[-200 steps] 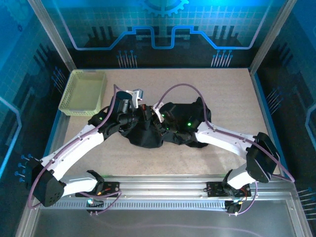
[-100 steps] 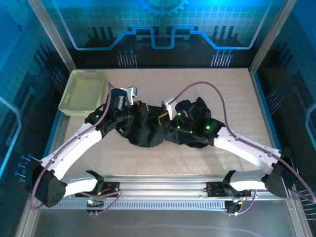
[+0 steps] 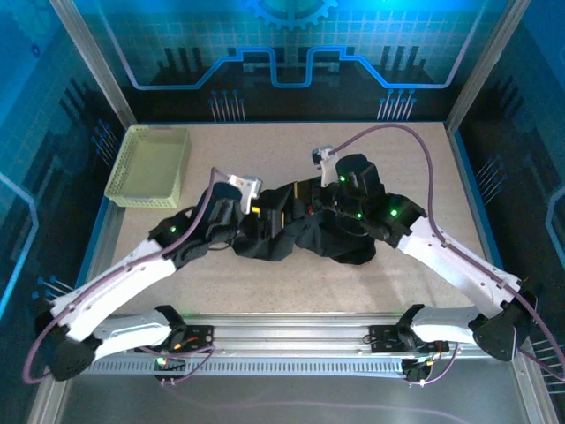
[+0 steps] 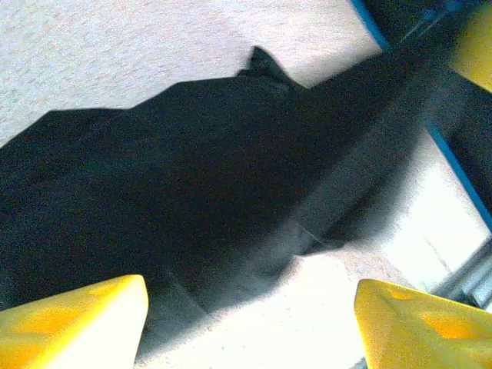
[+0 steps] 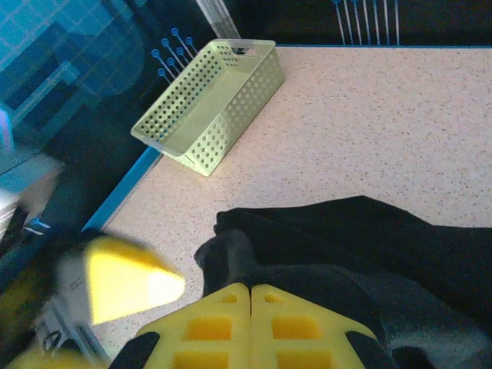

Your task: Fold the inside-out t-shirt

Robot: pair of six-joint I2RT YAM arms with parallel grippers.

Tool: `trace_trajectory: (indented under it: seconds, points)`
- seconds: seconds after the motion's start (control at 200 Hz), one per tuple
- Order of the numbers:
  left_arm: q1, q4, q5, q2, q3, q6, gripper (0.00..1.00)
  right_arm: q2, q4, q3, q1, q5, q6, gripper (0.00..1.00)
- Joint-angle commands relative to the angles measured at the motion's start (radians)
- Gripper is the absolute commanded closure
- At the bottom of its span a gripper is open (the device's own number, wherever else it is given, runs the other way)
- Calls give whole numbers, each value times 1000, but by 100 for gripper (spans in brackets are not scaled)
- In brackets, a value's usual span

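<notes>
The inside-out t-shirt (image 3: 305,237) lies as a crumpled black heap at the middle of the table. In the right wrist view its dark folds (image 5: 369,246) run up to my right gripper (image 5: 251,288). That gripper's yellow fingers are pressed together, with a ridge of the fabric pinched at their tips. From above, the right gripper (image 3: 307,200) sits over the heap's far edge. My left gripper (image 4: 250,323) stands open, its yellow fingers (image 4: 77,319) wide apart over the cloth, holding nothing. It sits at the heap's left side (image 3: 267,212).
A pale yellow-green mesh basket (image 3: 146,131) stands at the far left of the table, also seen in the right wrist view (image 5: 223,131). Bare speckled tabletop (image 3: 406,155) surrounds the shirt. Metal frame posts and a blue rim bound the table.
My left gripper has opened and let go of the shirt, and its arm has shifted a little. The right arm has swung back and to the right, pulling fabric with it.
</notes>
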Motion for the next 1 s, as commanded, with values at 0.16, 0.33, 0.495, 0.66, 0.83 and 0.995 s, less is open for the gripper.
trace_trajectory:
  seconds: [0.16, 0.33, 0.495, 0.66, 0.83, 0.995]
  points:
    - [-137, 74, -202, 40, -20, 129, 25, 26, -57, 84, 19, -31, 49, 100]
    - [-154, 112, -251, 152, 37, 118, 25, 26, -58, 88, 42, -27, 54, 100]
    - [-153, 208, -265, 176, 30, 75, 33, 29, -32, 65, 56, -25, 84, 100]
    - [-153, 233, -336, 185, 27, 37, 49, 36, -29, 54, 63, -15, 97, 100]
    - [-149, 238, -338, 178, 19, 20, 70, 44, -58, 44, 65, 47, 137, 100]
    - [-140, 245, -314, 162, 1, 4, 95, 50, -67, 39, 53, 73, 160, 100]
